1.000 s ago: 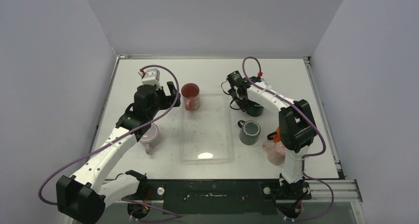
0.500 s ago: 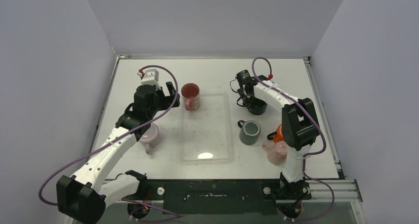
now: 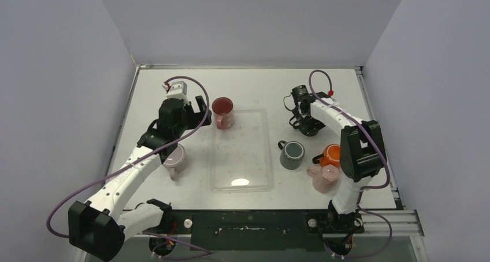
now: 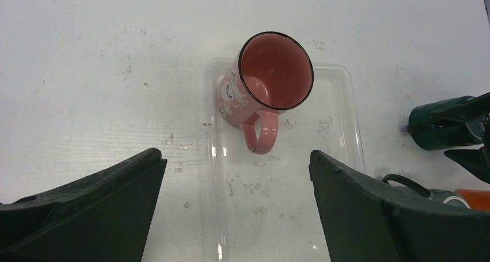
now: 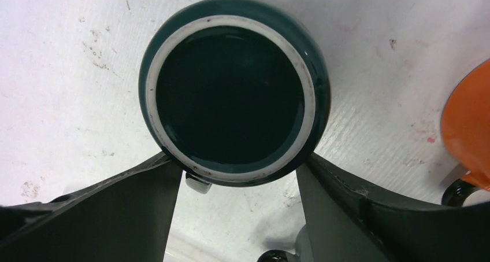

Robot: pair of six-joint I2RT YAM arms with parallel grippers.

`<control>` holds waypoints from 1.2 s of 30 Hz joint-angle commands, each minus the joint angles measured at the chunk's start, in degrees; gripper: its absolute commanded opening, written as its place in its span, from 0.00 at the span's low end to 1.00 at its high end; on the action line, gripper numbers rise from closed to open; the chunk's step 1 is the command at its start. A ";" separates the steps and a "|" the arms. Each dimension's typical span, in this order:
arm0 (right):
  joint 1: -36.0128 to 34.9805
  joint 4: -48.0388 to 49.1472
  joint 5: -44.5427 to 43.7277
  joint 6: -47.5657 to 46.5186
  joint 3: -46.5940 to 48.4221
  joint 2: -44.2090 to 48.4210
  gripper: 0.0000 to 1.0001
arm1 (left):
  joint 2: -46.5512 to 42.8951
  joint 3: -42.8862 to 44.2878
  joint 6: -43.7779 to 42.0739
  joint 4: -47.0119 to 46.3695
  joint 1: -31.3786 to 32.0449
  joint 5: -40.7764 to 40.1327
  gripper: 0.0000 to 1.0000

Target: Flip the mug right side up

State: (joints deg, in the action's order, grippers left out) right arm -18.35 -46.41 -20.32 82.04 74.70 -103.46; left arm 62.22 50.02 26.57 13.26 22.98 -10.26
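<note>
**Right claw** [image 5: 237, 165]: partly open around the dark green mug [image 5: 234, 97], one finger on each side of it. The wrist view shows a round end of the mug ringed in white. It is unclear whether that end is the mouth or the base. A small pale stub below it is too cut off to identify.

**Dark green mug, other views:** from above, the mug [image 3: 310, 128] lies right of the clear tray's [image 3: 240, 149] far end, mostly hidden under the claw [image 3: 304, 123]. The left wrist view alone shows it side-on [image 4: 439, 128], tilted over rather than upright.

**Left claw** [image 4: 235, 155]: jaws spread wide and holding nothing. From above it [image 3: 199, 109] sits just left of the tray's far left corner.

**Pink mug** [image 4: 267, 82]: upright with its mouth open to the camera, at the tray's [image 4: 349, 120] far left corner. Seen from above [image 3: 223, 113], its handle points toward the near end of the tray.

**Grey-green mug** [image 3: 292, 154]: upside down, just right of the tray. The left wrist view shows only its handle and part of its body.

**Orange mug** [image 3: 331, 155]: further right of the tray. In the right wrist view it [image 5: 469, 126] is cut off at the frame edge.

**Pale pink mug** [image 3: 322, 178]: right of the tray's near end, partly behind the right arm.

**Lilac mug** [image 3: 175, 158]: left of the tray, half covered by the left arm.

**Bench** [image 3: 248, 82]: white and scuffed.
</note>
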 commanded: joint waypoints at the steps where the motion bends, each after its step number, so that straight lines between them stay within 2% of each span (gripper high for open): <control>1: 0.57 0.97 -2.89 -5.82 0.52 3.07 0.74 | 0.34 0.96 0.33 -2.39 -0.48 0.26 0.96; 5: 1.14 1.93 -1.48 -4.91 0.57 2.52 0.77 | 0.77 1.34 -0.07 -2.53 -0.45 0.24 0.96; 9: 1.00 0.47 -0.12 -2.89 2.36 0.50 0.72 | 1.15 1.81 -0.47 -2.45 -0.48 0.24 0.96; 15: 1.06 0.12 -1.16 -3.02 1.94 2.25 0.60 | 1.23 1.88 -0.84 -2.27 -0.53 0.33 0.96; 21: 1.17 0.91 -0.98 -6.08 1.74 3.19 0.41 | 1.59 1.98 -0.85 -2.74 -0.58 0.52 0.96; 26: 1.61 3.14 -0.40 -8.96 0.19 3.79 0.30 | 1.47 2.14 -0.39 -2.93 -1.43 -0.02 0.96; 33: 2.41 5.02 1.22 -11.40 -0.69 2.72 0.30 | 0.54 1.24 0.91 -4.51 -5.12 3.80 0.96; 36: 2.54 5.66 1.99 -12.11 -0.78 2.24 0.34 | 0.39 1.63 0.51 -4.30 -6.20 4.90 0.96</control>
State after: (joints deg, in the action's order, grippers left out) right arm -16.25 -43.03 -18.63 71.99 74.06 -102.54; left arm 63.66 50.02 26.83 12.40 18.24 -8.19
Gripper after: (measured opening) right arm 0.316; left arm 0.963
